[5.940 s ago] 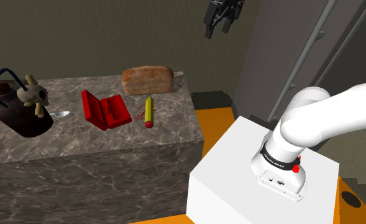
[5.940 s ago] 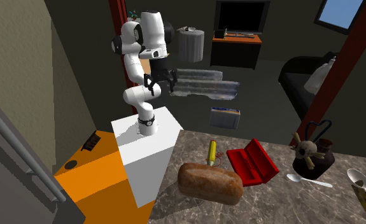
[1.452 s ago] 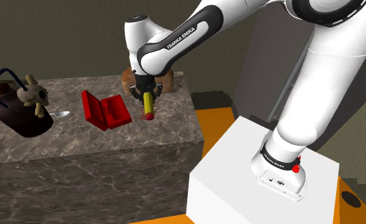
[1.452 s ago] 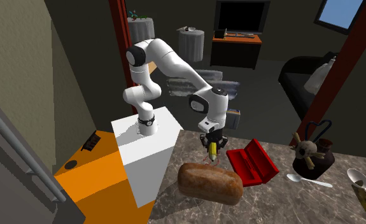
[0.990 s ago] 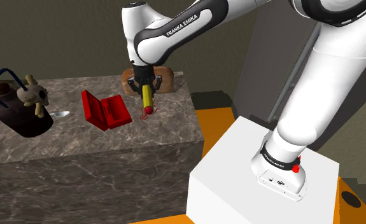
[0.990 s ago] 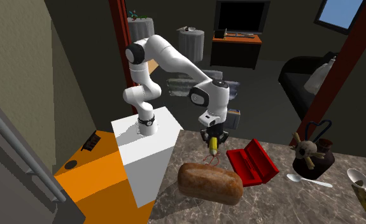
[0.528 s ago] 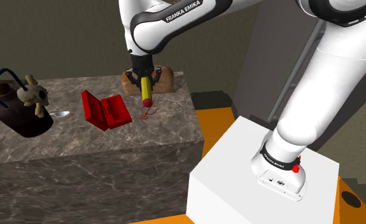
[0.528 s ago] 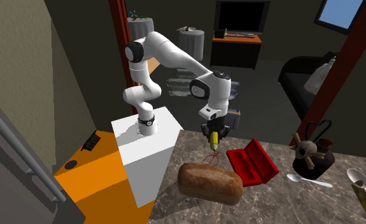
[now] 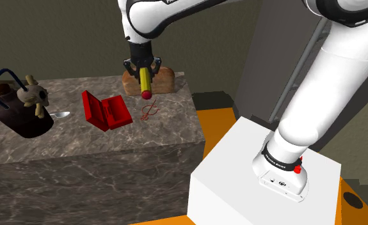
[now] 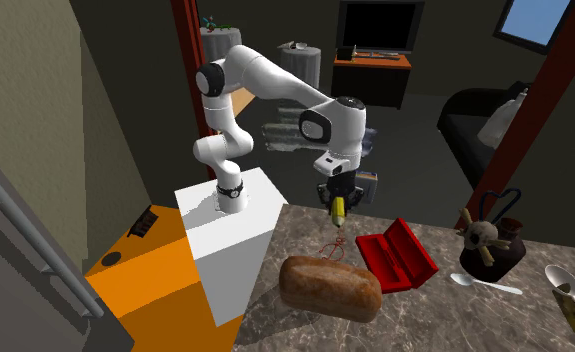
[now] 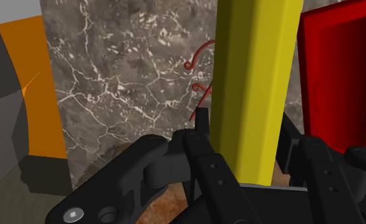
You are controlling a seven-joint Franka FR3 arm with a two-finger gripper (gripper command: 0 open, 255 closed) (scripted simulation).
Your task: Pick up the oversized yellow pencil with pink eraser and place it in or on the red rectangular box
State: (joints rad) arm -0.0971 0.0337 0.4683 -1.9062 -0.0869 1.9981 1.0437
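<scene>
The thick yellow pencil (image 9: pixel 144 82) hangs roughly level above the marble counter (image 9: pixel 80 137), its reddish eraser end (image 9: pixel 146 94) pointing towards the shoulder camera. My black gripper (image 9: pixel 142 68) is shut on it. In the wrist view the yellow shaft (image 11: pixel 254 83) is clasped between the two fingers (image 11: pixel 200 137). The red rectangular box (image 9: pixel 105 110) lies open on the counter, to the shoulder view's left of the pencil and lower. In the second exterior view the gripper (image 10: pixel 337 197) holds the pencil (image 10: pixel 339 209) up and left of the red box (image 10: pixel 397 255). The box's red wall (image 11: pixel 337 76) shows just beside the pencil.
A brown bread loaf (image 9: pixel 163 78) sits behind the pencil. A thin red squiggle (image 9: pixel 149 112) lies on the counter under it. A dark pot with a skull doll (image 9: pixel 22 108) and a spoon (image 9: pixel 61 115) stand at the shoulder view's left. The white stand (image 9: pixel 259 172) is beside the counter.
The gripper has risen with the pencil clasped in it, lifting it off the counter and clear of the red squiggle. The box and the loaf have not moved.
</scene>
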